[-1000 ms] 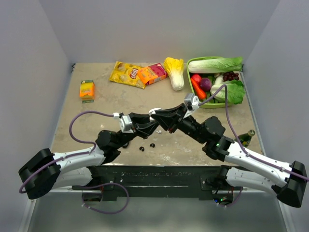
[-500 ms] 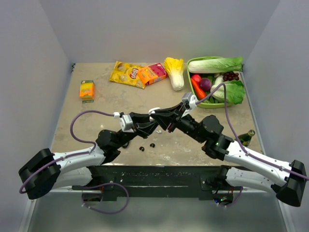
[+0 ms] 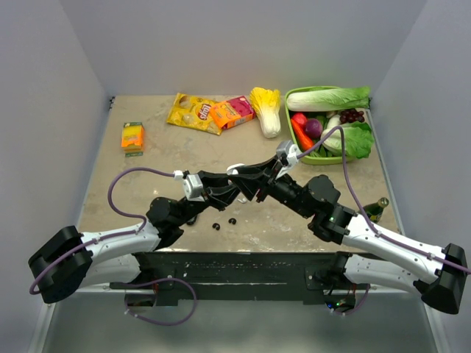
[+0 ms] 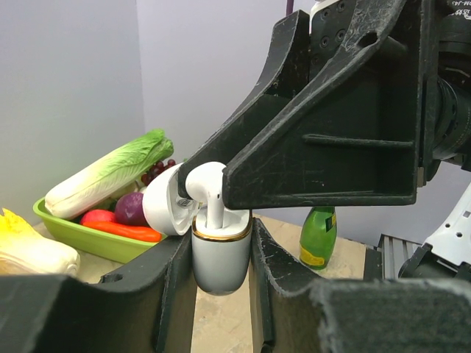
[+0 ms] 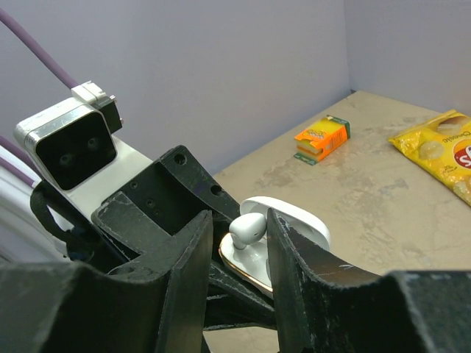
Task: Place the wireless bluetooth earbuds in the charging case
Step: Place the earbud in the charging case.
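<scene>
My left gripper (image 4: 221, 283) is shut on a white charging case (image 4: 221, 254) with a gold rim, held upright above the table with its lid (image 4: 163, 208) open. My right gripper (image 5: 240, 223) is opening around a white earbud (image 5: 248, 228), whose stem stands in the case (image 5: 254, 268). The bud (image 4: 204, 180) sits high, its head above the rim. In the top view both grippers meet at mid-table, the left (image 3: 229, 190) and the right (image 3: 247, 181). Two black earbuds (image 3: 216, 226) (image 3: 232, 220) lie on the table below them.
A green basket (image 3: 316, 160) of vegetables stands at the back right. A green bottle (image 3: 375, 209) stands by the right arm. A chip bag (image 3: 193, 112), an orange box (image 3: 232, 112), a cabbage (image 3: 266, 110) and a small orange box (image 3: 132, 136) lie at the back.
My right gripper has shifted slightly left and down with the white earbud, onto the case. The left arm has held still.
</scene>
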